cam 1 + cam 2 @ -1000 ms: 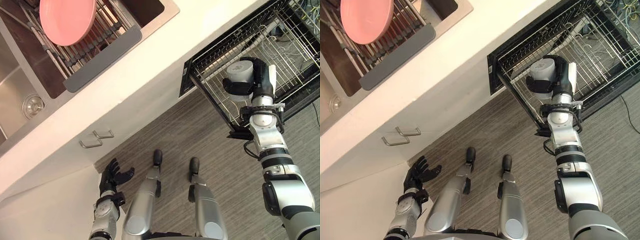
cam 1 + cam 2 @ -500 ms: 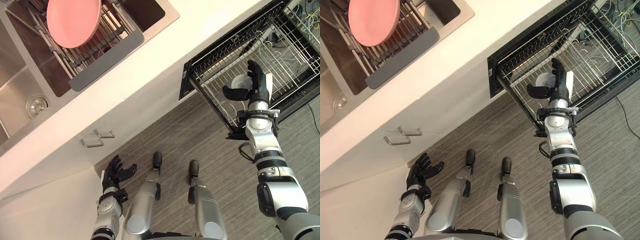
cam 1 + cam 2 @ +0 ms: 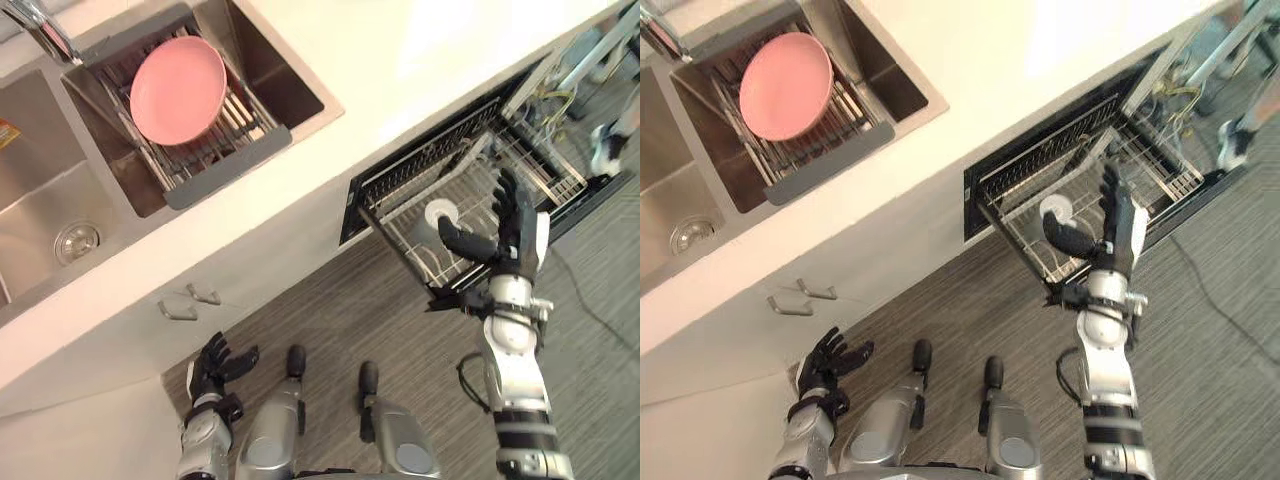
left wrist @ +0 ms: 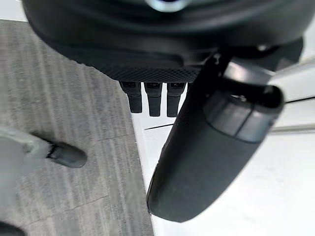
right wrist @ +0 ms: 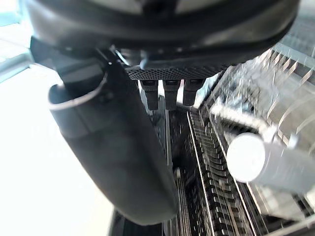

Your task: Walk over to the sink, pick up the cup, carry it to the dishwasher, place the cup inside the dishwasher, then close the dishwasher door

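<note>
Here, the sink [image 3: 35,215] occupies the left end of the tabletop [image 3: 400,70]. A pink plate [image 3: 178,90] lies on a drainer [image 3: 228,165] set in it. Lower down, the left hand [image 3: 215,365] hangs idle by the cupboard front, fingers spread, holding nothing.

Further right, the dishwasher [image 3: 352,205] stands open with its wire rack [image 3: 540,170] pulled out. The cup [image 3: 432,222] rests inside that rack, near the front, standing upside down.

The right hand [image 3: 518,245] hovers just beside the cup, fingers straight, thumb out, gripping nothing. Its wrist view shows a gap between hand and cup.

Step in hand, as judged: placement looks complete, and closing is due.

The next move calls for lifting the right hand clear of the rack wires, then pushing the rack in and shutting the door. The door itself cannot be made out clearly.
</note>
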You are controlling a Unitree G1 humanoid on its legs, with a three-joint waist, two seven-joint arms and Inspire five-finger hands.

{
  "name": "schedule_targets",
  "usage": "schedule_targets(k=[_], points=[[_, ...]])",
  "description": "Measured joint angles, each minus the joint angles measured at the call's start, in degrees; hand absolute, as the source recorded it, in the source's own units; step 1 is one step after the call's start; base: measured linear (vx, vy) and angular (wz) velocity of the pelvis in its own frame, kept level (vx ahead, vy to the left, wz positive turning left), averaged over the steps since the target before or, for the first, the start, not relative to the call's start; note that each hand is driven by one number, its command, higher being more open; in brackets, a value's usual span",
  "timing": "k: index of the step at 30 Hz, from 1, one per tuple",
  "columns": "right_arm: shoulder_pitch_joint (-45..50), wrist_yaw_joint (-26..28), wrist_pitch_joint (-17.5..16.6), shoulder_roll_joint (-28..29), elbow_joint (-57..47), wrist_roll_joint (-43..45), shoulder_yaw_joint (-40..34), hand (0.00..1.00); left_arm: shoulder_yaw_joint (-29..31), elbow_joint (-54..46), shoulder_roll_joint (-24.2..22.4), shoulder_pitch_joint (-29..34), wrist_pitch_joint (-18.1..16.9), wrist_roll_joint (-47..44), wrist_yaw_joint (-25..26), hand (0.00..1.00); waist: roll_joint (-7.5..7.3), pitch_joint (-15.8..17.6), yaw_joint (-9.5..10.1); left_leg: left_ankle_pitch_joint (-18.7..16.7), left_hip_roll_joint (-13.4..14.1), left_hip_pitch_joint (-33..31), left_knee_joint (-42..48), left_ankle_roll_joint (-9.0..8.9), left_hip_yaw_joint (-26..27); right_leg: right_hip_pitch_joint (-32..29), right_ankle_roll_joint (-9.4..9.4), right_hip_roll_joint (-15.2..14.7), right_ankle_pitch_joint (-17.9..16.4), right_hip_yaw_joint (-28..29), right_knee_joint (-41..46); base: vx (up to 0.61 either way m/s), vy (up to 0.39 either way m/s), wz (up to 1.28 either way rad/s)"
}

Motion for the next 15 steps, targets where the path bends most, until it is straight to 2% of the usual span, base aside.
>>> schedule_targets(k=[3, 7, 8, 10, 11, 15], points=[[6.0, 1.9, -1.2, 1.9, -4.6, 0.0, -0.7, 0.90, 0.6, 1.8, -0.1, 2.9, 0.7, 0.8, -0.6, 0.90, -1.08, -2.7, -0.24, -1.5, -0.5, 0.9, 1.9, 0.06, -1.1, 2.8, 0.11, -0.1, -0.8, -1.1, -1.0, 0.12, -0.011, 0.19], [8.0, 3.3, -3.3, 3.4, -9.5, 0.0, -0.6, 0.90, 1.4, 1.6, -0.5, 3.6, 0.7, 2.1, -0.7, 0.90, -0.77, -4.2, -0.43, -3.8, -0.9, -1.1, 7.2, -0.36, -2.5, 5.7, -0.02, -0.6, -1.9, -5.1, -1.6, 0.04, -0.006, 0.57], [7.9, 3.4, -3.6, 3.4, -11.6, 0.0, -0.6, 0.90, 1.6, 1.6, -1.0, 3.0, 0.5, 2.5, -0.7, 0.90, -0.05, -4.8, -0.73, -6.6, 0.2, -3.7, 10.5, 0.35, 0.7, 6.4, -0.18, -0.5, -2.3, -8.5, -1.6, -0.04, 0.001, 0.91], [7.5, 3.4, -4.4, 3.2, -13.2, 0.0, -0.5, 0.90, 1.6, 1.7, -1.2, 2.9, 0.4, 2.9, -0.7, 0.90, 0.47, -5.1, -0.60, -7.8, 4.1, -5.3, 13.8, 0.15, 8.9, 7.2, -0.23, -0.2, -2.4, -10.9, -1.9, -0.03, -0.002, 0.83], [6.5, 3.4, -5.2, 2.4, -14.0, 0.0, -0.3, 0.90, 1.6, 2.0, -1.6, 3.0, 0.4, 2.9, -0.6, 0.90, 0.99, -5.4, -0.43, -8.5, 7.4, -6.0, 16.4, 0.21, 15.6, 7.6, 0.18, -0.3, -2.8, -12.5, -1.9, 0.00, 0.030, 0.56], [3.7, 3.4, -5.5, 1.8, -13.9, -1.2, 2.2, 0.90, 1.6, 2.9, -1.5, 3.6, 0.5, 2.8, -0.2, 0.90, 1.05, -5.5, 1.22, -9.3, 6.5, -5.8, 17.9, 0.62, 16.0, 8.1, 1.33, -1.6, -4.0, -12.6, -0.3, 0.02, 0.091, 0.19]])
